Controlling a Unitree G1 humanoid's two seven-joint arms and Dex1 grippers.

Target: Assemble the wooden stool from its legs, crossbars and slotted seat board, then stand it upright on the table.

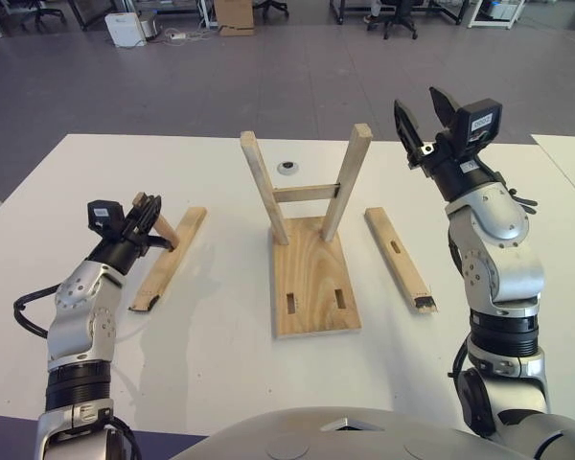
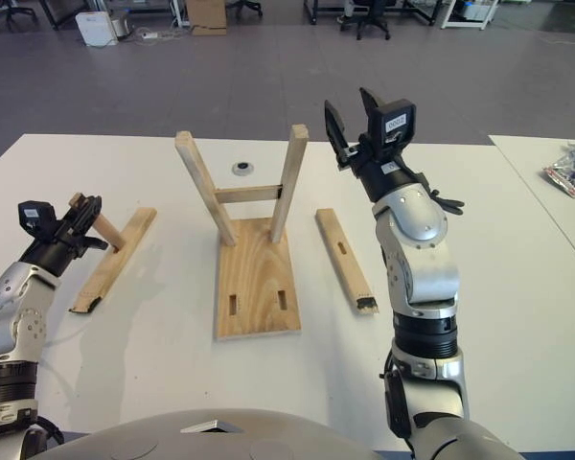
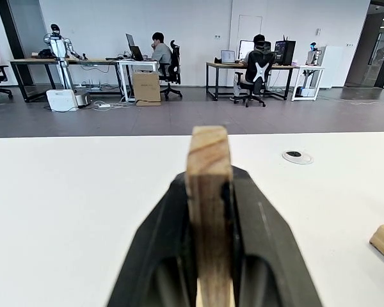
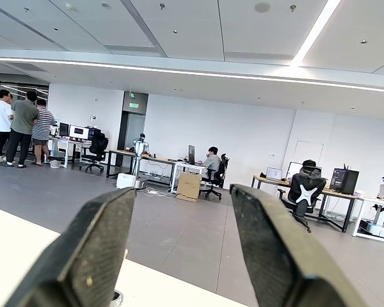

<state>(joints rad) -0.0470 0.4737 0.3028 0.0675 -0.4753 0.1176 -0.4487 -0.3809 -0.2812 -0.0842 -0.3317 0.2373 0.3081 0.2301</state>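
Crossbar (image 3: pixel 208 211) clamped in left jaws, arm low over table (image 1: pixel 220 364); right jaws wide apart, empty, arm raised high.

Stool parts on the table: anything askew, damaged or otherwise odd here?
The two fitted legs splay apart above the seat board, joined by one crossbar. The left loose leg and right loose leg each have a dark, ragged-looking near end; whether that is damage, I cannot tell.

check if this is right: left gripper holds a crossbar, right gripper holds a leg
The right gripper holds nothing: the right wrist view shows it open and empty. The left gripper does hold a crossbar.
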